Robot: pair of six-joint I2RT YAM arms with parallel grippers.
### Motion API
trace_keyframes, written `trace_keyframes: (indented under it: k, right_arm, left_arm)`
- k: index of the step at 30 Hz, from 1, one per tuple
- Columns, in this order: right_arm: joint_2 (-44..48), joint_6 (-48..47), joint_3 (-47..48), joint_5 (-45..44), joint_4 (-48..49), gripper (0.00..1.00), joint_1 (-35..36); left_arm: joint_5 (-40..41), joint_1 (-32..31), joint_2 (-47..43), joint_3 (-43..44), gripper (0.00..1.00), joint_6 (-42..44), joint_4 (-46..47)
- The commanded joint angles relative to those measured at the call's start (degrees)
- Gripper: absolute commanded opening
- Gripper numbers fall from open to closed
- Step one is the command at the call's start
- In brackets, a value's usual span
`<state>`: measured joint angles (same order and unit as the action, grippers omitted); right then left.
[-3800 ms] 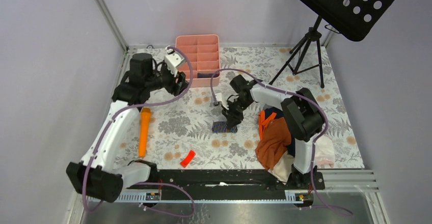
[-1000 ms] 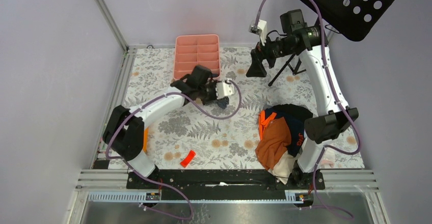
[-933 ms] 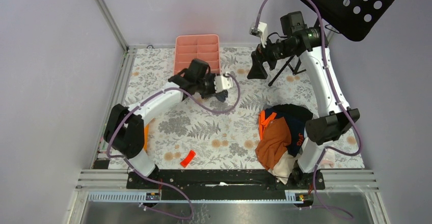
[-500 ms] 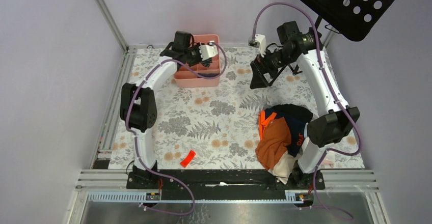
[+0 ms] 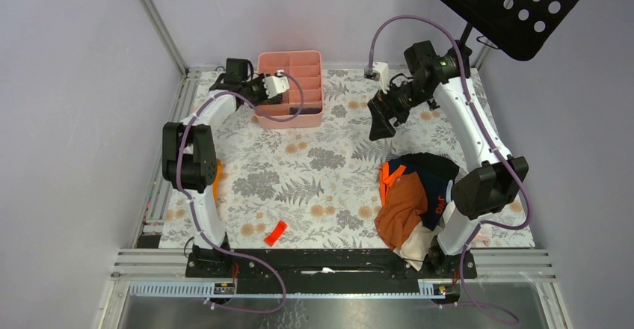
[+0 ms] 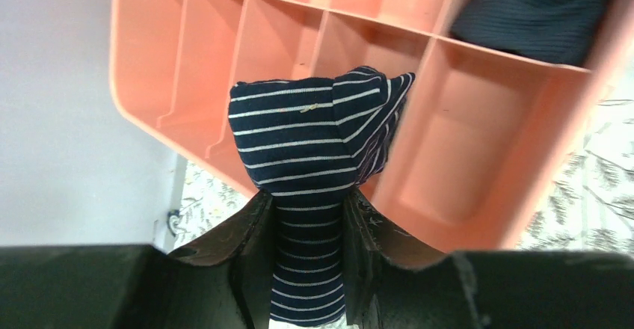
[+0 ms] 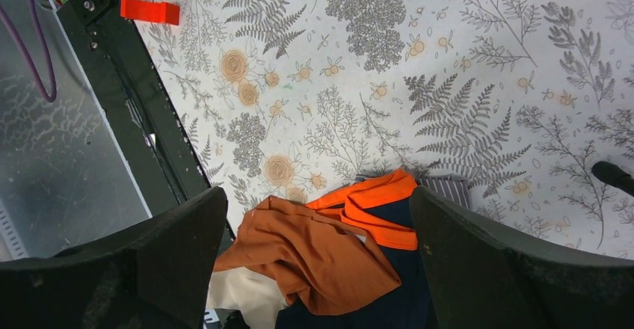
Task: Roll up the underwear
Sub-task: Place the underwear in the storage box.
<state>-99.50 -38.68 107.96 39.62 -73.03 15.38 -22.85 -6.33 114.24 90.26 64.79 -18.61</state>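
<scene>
1. Now the L gripper (image 6: 308, 224) is partly closed on the striped underwear (image 6: 314, 142), a rolled bundle pinched between both fingers.
2. The bundle hangs over the pink tray (image 6: 478, 157) at the far edge of the table (image 5: 329, 187); a plain navy piece (image 6: 538, 7) lies in one compartment.
3. The R gripper (image 7: 318, 209) is wide open w/ nothing in it, in the air beyond the clothes pile (image 7: 314, 262) at the right edge.

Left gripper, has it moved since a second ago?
Yes. In the top view the left gripper went from in front of the pink tray to above its left side, jaws shut on the striped underwear.
</scene>
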Motion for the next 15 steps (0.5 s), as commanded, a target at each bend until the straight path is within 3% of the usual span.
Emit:
trace_keyframes:
  k: [1, 6, 15]
  right_arm:
    - [1.91, -1.09, -0.56, -0.18, -1.59, 1.00, 0.01]
    - [1.28, -1.14, -0.87, 0.35, -1.98, 1.00, 0.00]
    - [1.90, -1.23, -2.59, 0.46, -2.19, 1.00, 0.00]
  left_arm:
    - [-5.99, -0.70, -6.32, -2.40, 0.00, 0.88, 1.38]
    - [-7.95, -1.00, -7.46, -4.41, 0.00, -0.60, -0.01]
    - [-5.42, -1.93, -8.56, -8.67, 0.00, 4.27, -2.41]
